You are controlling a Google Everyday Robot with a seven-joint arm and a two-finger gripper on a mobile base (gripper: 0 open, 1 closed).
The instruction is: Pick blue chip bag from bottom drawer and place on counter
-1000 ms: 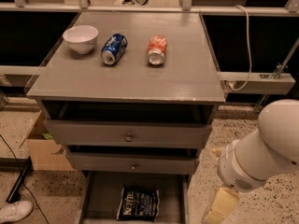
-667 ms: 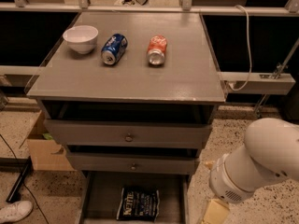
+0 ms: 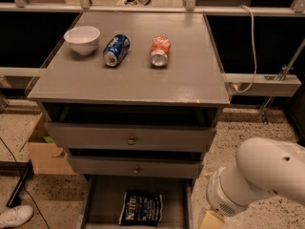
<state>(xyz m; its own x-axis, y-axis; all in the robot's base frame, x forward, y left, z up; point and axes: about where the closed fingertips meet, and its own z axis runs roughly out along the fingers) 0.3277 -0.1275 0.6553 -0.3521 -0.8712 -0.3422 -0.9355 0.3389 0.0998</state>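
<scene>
the blue chip bag (image 3: 140, 207) lies flat in the pulled-out bottom drawer (image 3: 102, 199), exposed for a reach from above. the gripper (image 3: 212, 221) hangs just right of the drawer (mostly cut off; wide or narrow, cannot tell), likely lining up its descent.

Dark navy foil chip bag (image 3: 140, 207), white lettering turned sideways, lies flat approx. centre of the flat grey bottom drawer tray (image 3: 102, 199), pulled out, near side. Matte grey rect. counter top (image 3: 128, 80) above; light front edge chipped. Gripper (image 3: 212, 220) near right, beside drawer.
</scene>
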